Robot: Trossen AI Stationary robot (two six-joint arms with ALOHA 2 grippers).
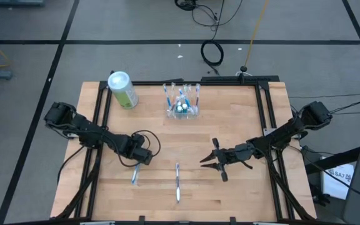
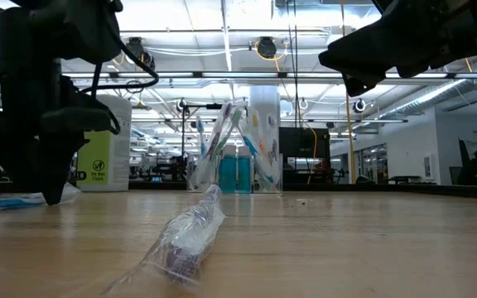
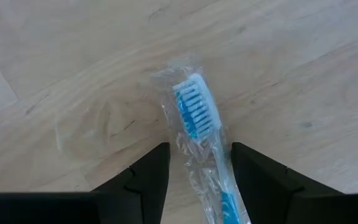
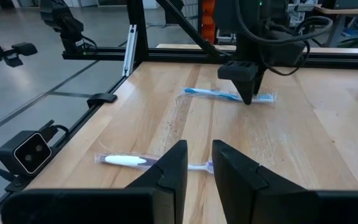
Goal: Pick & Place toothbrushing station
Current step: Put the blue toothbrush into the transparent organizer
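The toothbrushing station (image 1: pixel 183 106) is a clear plastic holder with several brushes upright in it. It stands on the table at the far middle and also shows in the low view (image 2: pixel 238 161). My left gripper (image 1: pixel 139 157) is open and low over the table. Its fingers stand on either side of a wrapped blue toothbrush (image 3: pixel 197 115), just below the bristle head. My right gripper (image 1: pixel 206 160) is open by a narrow gap, empty and above the table right of centre. No gripper is near the station. My left gripper points down, with one finger (image 3: pixel 151 171) on each side of the blue toothbrush's neck (image 3: pixel 219 155) and lying across the brush. The brush lies flat on the table in its clear wrapper. I cannot tell whether the fingers touch the wrapper.
A green-and-white canister (image 1: pixel 122 89) stands at the far left. A second wrapped toothbrush (image 1: pixel 177 182) lies near the front middle, and also shows in the low view (image 2: pixel 189 236) and in the right wrist view (image 4: pixel 135 160). A black frame rail (image 1: pixel 264 106) runs along the table's sides.
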